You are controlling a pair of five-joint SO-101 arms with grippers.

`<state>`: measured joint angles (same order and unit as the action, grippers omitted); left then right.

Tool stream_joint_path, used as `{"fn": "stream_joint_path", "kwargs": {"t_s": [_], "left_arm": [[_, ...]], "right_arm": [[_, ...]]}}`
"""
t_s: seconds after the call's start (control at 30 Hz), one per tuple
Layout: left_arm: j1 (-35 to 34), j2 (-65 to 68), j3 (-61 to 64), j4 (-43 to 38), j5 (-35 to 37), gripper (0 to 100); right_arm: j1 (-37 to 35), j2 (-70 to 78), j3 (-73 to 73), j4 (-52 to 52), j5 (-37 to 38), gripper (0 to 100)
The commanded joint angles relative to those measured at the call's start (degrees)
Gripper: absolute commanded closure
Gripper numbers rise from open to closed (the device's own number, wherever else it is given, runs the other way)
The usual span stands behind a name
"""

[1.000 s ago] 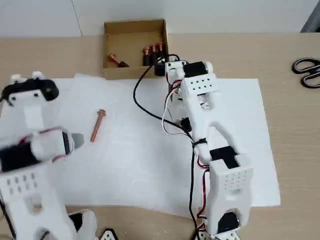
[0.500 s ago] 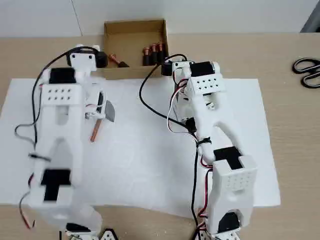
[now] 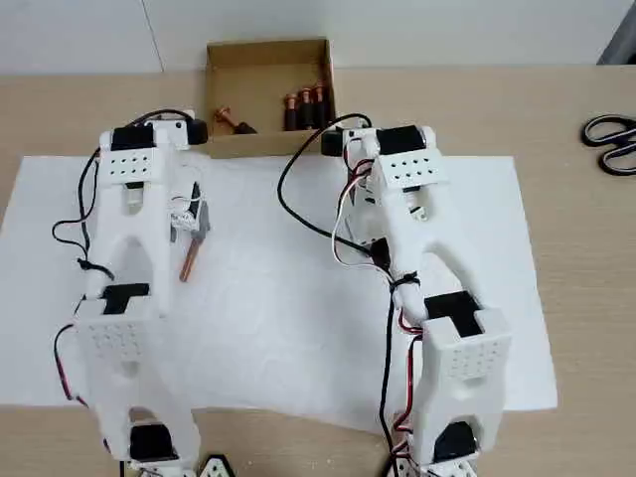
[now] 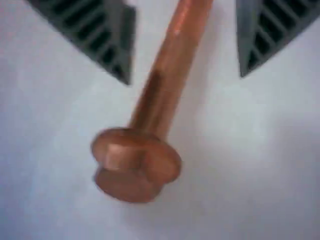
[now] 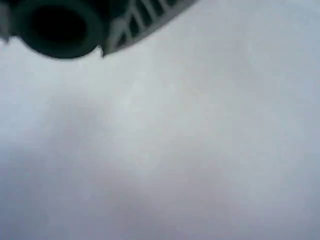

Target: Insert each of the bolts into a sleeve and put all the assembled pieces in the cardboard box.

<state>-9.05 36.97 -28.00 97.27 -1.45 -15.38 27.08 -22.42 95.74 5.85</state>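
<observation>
A copper bolt (image 3: 187, 264) lies on the white sheet (image 3: 278, 328) left of centre. In the left wrist view its flanged head (image 4: 135, 165) is near and its shaft runs up between my left gripper's (image 4: 184, 77) two grey fingers (image 4: 102, 37), which stand open on either side without touching it. From above, the left gripper (image 3: 193, 234) hangs over the bolt's far end. My right gripper (image 5: 95, 37) is shut on a black sleeve (image 5: 57, 30), seen end-on above the sheet. The cardboard box (image 3: 224, 60) at the back holds several assembled pieces (image 3: 304, 107).
Black scissors (image 3: 611, 142) lie at the table's far right. The right arm (image 3: 402, 174) stretches toward the box's right corner, its black cable (image 3: 298, 214) looping over the sheet between the two arms.
My left arm swung in from the left edge and stretched out over the bolt, its gripper now straddling the shaft. The right arm shifted slightly to the right.
</observation>
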Motion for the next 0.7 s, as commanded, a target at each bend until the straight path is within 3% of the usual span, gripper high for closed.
{"fn": "stream_joint_path", "kwargs": {"t_s": [0.0,0.67], "left_arm": [[-0.2,0.6,-4.0,-0.1,-0.6,89],[0.0,11.8,-15.7,0.1,-0.4,90]], "right_arm": [[0.3,-4.3,-0.2,0.5,-0.6,99.5],[0.2,-4.3,-0.2,0.5,-0.6,99.5]]}}
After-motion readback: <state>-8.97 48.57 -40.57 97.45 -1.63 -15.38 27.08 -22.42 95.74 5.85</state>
